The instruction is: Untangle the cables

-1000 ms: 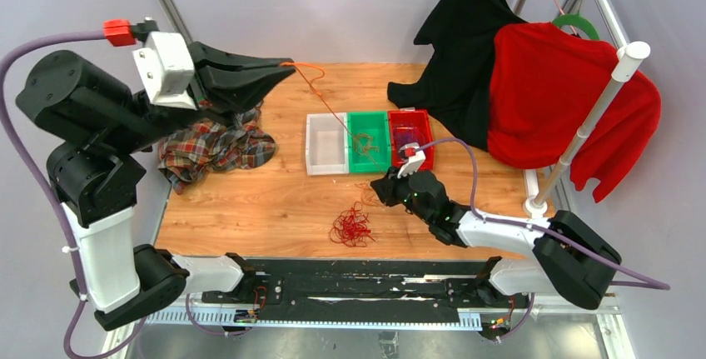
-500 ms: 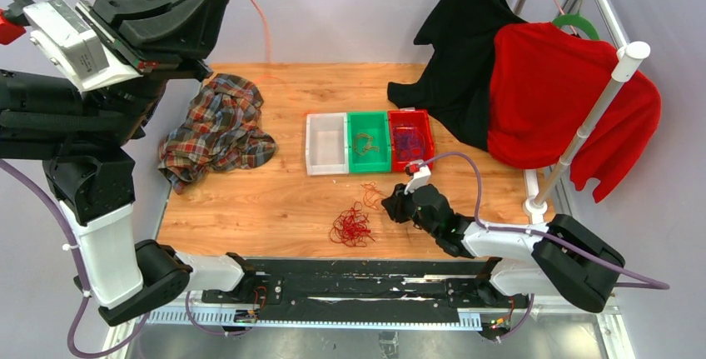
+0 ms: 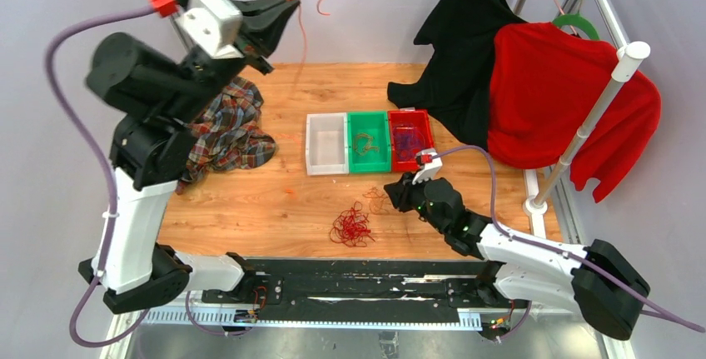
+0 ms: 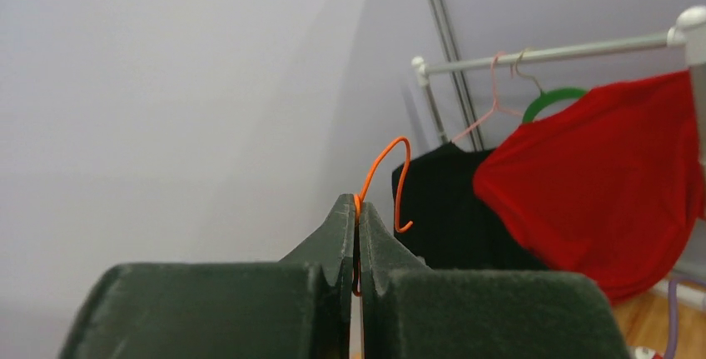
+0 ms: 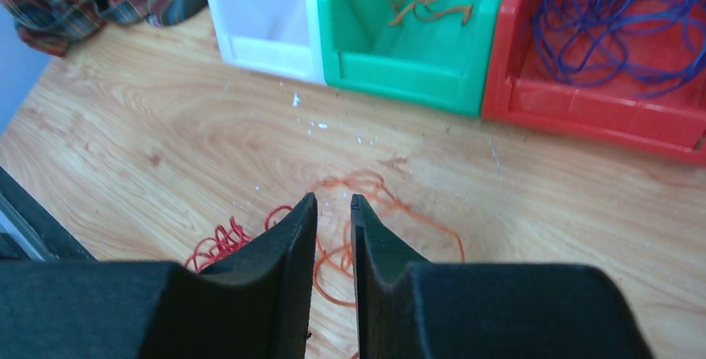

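Three bins stand mid-table: white bin point(image 5: 266, 47), green bin point(image 5: 400, 76), red bin point(image 5: 583, 109). The left gripper point(image 4: 356, 209), high over the far-left corner, pinches one orange cable point(image 4: 399, 188) tight. The right gripper point(image 5: 333, 201) has its fingers a crack apart, gripping nothing, over orange loops point(image 5: 366, 184) beside one red tangle point(image 3: 350, 227) near the front edge

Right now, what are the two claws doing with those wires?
Left gripper shut on orange cable, held high. Right gripper slightly open over orange strands. Red tangle lies loose nearby.
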Robot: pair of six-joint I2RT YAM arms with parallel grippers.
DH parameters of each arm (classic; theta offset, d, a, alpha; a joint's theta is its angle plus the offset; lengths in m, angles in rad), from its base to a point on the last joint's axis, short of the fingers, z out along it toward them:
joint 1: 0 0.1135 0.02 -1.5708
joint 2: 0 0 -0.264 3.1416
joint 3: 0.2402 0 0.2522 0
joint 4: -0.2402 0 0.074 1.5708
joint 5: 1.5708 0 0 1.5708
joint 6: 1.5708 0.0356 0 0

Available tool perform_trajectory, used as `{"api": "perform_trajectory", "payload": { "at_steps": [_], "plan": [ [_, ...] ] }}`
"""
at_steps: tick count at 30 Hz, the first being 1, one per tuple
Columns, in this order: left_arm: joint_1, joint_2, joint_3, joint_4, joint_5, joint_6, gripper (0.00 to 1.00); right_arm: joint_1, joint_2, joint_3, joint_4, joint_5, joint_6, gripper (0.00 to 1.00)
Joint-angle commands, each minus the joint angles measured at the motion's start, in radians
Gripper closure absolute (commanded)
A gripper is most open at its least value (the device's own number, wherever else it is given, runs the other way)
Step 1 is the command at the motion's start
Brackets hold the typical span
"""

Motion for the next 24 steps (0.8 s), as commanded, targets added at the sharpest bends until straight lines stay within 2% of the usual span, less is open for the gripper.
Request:
{"api": "perform_trajectory", "payload": {
  "at_steps": [1, 11, 24],
  "plan": [
    [-0.004, -0.014, -0.086, 0.038, -0.033, 0.033, 1.0, 0.01, -0.05, 0.048, -0.069, 0.075, -0.038, 0.77],
    [-0.005, 0.105, -0.277, 0.093, -0.026, 0.058, 1.0, -0.019, -0.087, 0.025, -0.09, 0.201, -0.025, 0.76],
    [0.001, 0.327, -0.264, 0.12, -0.042, 0.098, 1.0, -0.081, -0.16, -0.04, -0.126, 0.234, -0.004, 0.76]
  ]
}}
